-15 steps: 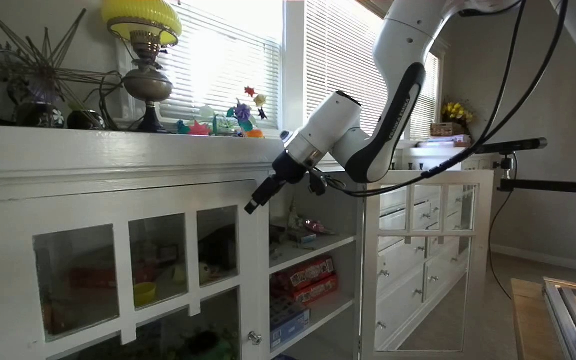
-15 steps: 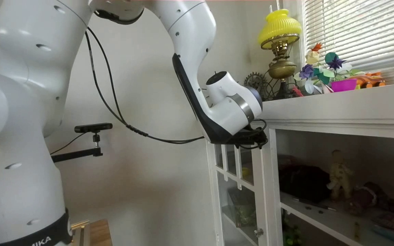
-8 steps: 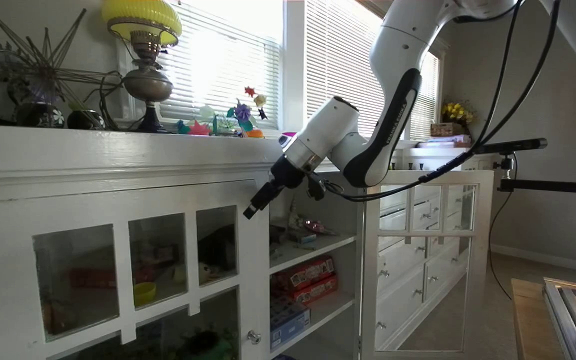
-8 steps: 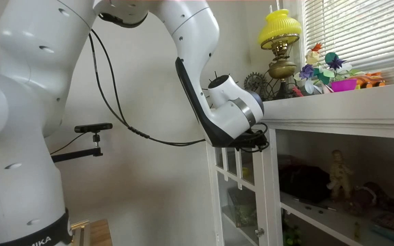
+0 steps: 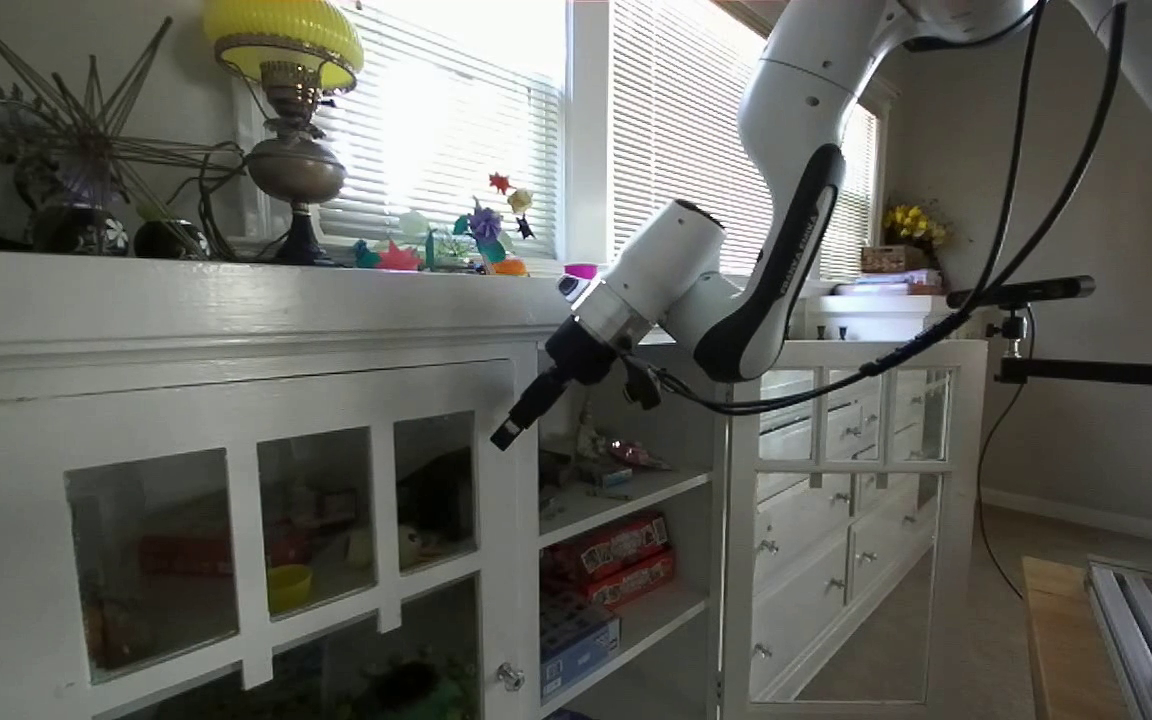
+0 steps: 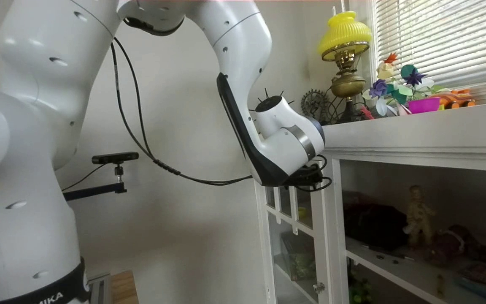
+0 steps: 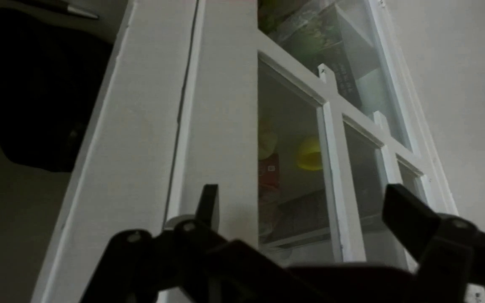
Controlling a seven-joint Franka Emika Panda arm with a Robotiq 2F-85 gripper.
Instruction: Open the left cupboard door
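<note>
Gripper point(image 7: 300, 206): fingers spread wide apart, slanting down before the upper part of the left cupboard door point(image 5: 248, 545); whether they touch it, cannot tell.
Knob point(image 5: 510, 677): on that door's edge, lower than the gripper.
Left cupboard door: closed, below the ledge point(image 5: 136, 295), a yellow cup point(image 5: 288, 588) behind its glass.
Shelves point(image 5: 626, 508): just beside, holding red boxes point(image 5: 626, 545) and a blue box point(image 5: 581, 658).
Lamp point(image 5: 294, 172): upright on the ledge, yellow-shaded.

It looks like a home: a lamp point(image 6: 346, 62) and bright flowers point(image 6: 400, 96) stand on a white ledge point(image 6: 420, 131) before window blinds point(image 5: 691, 120), and the cupboard point(image 6: 339, 236) beneath holds a figurine point(image 6: 420, 216) and red boxes point(image 5: 624, 550) on its shelves point(image 5: 658, 487).
</note>
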